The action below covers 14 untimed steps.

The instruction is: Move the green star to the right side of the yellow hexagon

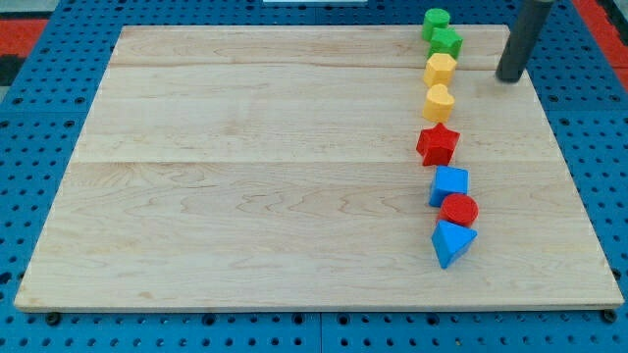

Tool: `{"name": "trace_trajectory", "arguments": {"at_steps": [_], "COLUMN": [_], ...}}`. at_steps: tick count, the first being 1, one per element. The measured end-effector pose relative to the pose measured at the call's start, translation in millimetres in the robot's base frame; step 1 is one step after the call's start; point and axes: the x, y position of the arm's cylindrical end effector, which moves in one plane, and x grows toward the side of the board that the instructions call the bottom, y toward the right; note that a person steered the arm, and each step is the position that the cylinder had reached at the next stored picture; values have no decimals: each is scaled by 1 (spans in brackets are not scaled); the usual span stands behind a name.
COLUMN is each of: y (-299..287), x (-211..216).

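Observation:
The green star point(445, 41) lies near the view's top right, touching a green round block point(436, 21) above it and the yellow hexagon point(441, 69) just below it. A yellow heart-shaped block point(438, 102) sits under the hexagon. My tip point(509, 77) rests on the board to the right of the yellow hexagon, apart from it by a block's width or so, and lower right of the green star.
The column goes on downward with a red star point(438, 144), a blue block point(449, 184), a red cylinder point(458, 210) and a blue triangle point(450, 242). The wooden board point(245, 176) lies on a blue pegboard; its right edge is close to my tip.

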Motion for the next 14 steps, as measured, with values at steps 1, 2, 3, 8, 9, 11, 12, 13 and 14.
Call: {"name": "trace_trajectory", "arguments": {"at_steps": [1, 2, 3, 8, 9, 11, 12, 13, 14], "y": [14, 1, -75, -86, -86, -86, -86, -86, -86], "x": [-79, -81, -81, -30, -6, 47, 78, 88, 99]}}
